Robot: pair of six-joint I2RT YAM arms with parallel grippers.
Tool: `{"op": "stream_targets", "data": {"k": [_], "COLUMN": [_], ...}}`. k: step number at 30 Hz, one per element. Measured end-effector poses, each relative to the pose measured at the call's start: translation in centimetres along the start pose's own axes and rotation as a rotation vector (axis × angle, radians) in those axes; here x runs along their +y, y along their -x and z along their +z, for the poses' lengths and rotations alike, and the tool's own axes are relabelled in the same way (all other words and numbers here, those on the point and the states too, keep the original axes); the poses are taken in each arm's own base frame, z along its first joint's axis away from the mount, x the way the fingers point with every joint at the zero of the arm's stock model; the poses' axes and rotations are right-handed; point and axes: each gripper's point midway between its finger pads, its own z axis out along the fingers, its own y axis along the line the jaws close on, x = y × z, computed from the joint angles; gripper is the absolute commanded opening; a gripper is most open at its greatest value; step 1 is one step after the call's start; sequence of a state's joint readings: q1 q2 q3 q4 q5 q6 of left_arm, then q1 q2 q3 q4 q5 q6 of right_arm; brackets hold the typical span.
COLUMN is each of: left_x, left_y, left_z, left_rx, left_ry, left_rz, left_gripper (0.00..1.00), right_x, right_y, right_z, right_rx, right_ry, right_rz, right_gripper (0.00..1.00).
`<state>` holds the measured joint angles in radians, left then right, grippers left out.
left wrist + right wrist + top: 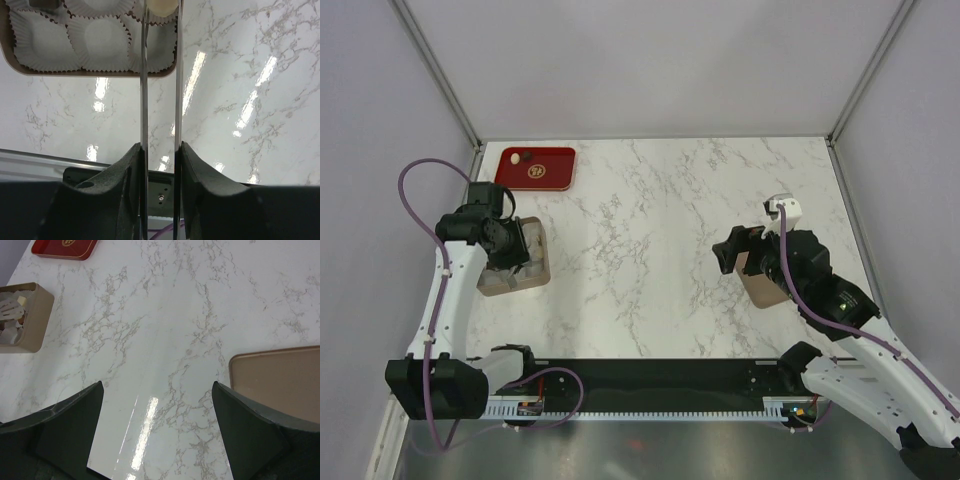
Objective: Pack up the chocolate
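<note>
Box [538, 268] by the left edge is part-filled, left pincer [160, 15] gripping a cream chocolate [162, 6] over it, right pincer [157, 385] open; two pieces [517, 157] wait on the far-left tray [558, 160].

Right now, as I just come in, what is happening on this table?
The left tool is over a tan box of paper cups. Its fingers stand on both sides of a cream-white piece at one cup; I cannot tell whether it grips it. Several cups are empty. A cream piece and a brown piece lie on the red tray. The right tool is open and holds nothing, near the box lid.
</note>
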<state>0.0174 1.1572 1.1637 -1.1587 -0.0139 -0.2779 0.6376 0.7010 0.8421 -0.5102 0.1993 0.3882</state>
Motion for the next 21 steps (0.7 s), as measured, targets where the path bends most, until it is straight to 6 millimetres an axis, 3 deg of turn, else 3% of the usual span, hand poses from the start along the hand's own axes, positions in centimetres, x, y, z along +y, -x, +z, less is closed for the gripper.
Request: {"op": "stream_targets", "data": {"k": [21], "left_x": [0.3], "left_y": [-3.3], "left_z": [-2.1], "left_rx": [0.106], "left_ry": [0.025], "left_rz": [-0.114], "left_gripper": [0.38], "right_x": [0.0], "right_y": [0.4], "right_z": [-0.9], "right_rx": [-0.028], "right_ry": [0.012], "right_rz": [0.006], "right_gripper": [0.98]}}
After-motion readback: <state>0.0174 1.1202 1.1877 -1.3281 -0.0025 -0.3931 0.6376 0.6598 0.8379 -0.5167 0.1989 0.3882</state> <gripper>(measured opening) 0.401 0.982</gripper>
